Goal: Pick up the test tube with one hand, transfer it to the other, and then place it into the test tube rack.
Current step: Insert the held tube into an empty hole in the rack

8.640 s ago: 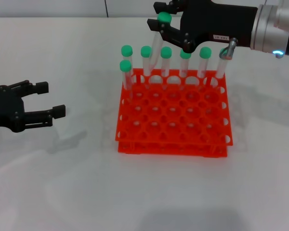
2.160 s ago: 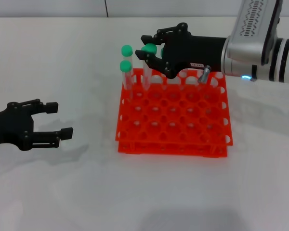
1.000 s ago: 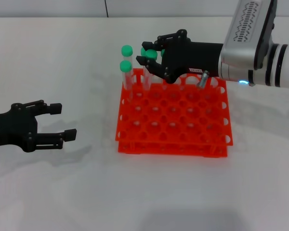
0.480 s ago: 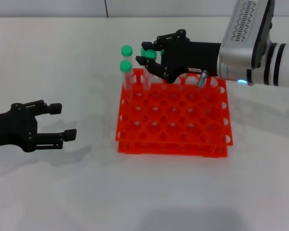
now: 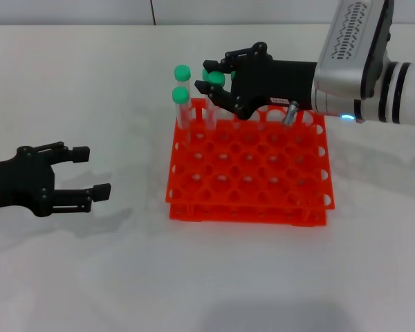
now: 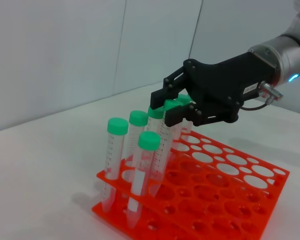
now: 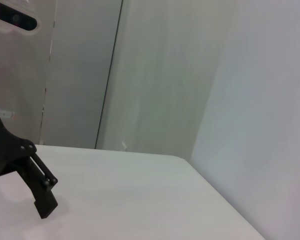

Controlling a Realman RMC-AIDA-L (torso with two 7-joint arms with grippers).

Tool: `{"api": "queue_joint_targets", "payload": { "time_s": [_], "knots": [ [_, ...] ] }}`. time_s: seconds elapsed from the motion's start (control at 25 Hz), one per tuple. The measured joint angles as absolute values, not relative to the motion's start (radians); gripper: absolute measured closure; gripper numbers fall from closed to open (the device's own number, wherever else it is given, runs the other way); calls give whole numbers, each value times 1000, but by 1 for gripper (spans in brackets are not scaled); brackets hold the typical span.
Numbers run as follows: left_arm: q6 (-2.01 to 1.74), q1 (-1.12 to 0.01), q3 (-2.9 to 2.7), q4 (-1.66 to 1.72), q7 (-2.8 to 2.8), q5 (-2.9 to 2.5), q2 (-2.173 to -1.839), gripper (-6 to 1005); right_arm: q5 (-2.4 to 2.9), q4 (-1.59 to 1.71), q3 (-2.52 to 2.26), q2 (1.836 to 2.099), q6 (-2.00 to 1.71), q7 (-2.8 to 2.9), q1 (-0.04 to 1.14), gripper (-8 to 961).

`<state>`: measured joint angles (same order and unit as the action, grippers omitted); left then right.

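My right gripper (image 5: 209,76), black with a white label, is over the back row of the orange-red rack (image 5: 249,173). Its fingers close around the green cap of the test tube (image 5: 216,78), whose lower end stands in a second-row hole near the left. The left wrist view shows the same grip (image 6: 171,102) above the rack (image 6: 215,200). My left gripper (image 5: 91,171) is open and empty, low over the table to the left of the rack.
Two more green-capped tubes (image 5: 182,72) (image 5: 180,95) stand at the rack's back left corner. Other tubes in the back row are hidden behind my right gripper. The left wrist view shows several capped tubes (image 6: 117,126) together.
Over the last second almost nothing moves. Since the earliest frame my right gripper has come down and left with the tube into the second row from the back, and my left gripper has drifted right.
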<state>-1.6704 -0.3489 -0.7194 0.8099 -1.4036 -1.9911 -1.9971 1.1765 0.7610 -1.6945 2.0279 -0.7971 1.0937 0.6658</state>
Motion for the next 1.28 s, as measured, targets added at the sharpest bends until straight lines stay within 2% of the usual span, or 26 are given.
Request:
{"api": "queue_joint_targets", "payload": {
  "time_s": [1.28],
  "knots": [
    [-1667,-353,-719,810,-1404,-1993,-1999,112,1175,736,-1704,2028,-788,1096,687,542]
  ]
}}
